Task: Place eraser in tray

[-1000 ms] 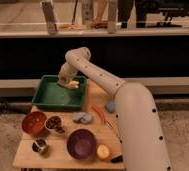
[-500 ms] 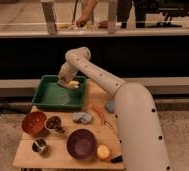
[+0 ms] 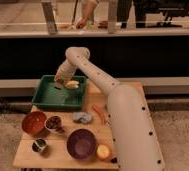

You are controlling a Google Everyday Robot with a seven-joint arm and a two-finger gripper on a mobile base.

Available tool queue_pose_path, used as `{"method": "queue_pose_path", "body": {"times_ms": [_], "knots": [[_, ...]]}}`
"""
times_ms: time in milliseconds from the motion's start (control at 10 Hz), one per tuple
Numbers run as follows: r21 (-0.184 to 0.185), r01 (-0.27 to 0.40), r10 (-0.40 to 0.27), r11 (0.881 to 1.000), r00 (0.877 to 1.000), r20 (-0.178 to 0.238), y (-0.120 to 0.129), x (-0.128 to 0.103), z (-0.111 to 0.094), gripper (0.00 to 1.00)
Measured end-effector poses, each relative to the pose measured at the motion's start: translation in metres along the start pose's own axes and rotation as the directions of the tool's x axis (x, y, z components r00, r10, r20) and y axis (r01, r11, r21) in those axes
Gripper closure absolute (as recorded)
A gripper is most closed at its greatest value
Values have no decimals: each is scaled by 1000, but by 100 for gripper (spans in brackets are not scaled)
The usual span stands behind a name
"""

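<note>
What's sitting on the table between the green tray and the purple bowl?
In the camera view, a small grey-blue lump lies between the tray and purple bowl. The claw hovers over the tray.

The white arm [image 3: 105, 87] reaches forward and left, elbow raised, its hand [image 3: 63, 82] hanging low, pointed down.

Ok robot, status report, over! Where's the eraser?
Gripper low over the green tray, near its back edge. Grey eraser between its opening fingers, over the tray; held or not, unclear. Purple bowl sits away from the tray.
</note>
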Motion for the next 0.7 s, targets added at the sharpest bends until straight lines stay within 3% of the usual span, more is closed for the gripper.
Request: {"method": "queue_pose_path", "body": {"times_ms": [200,500,700], "knots": [[-25,1,-1,1000,1000,8,5,-1,0,20],[-35,21,-19,999,999,42,1,-4,1,20],[-45,15,-13,999,999,33,-1,-4,2,20]]}}
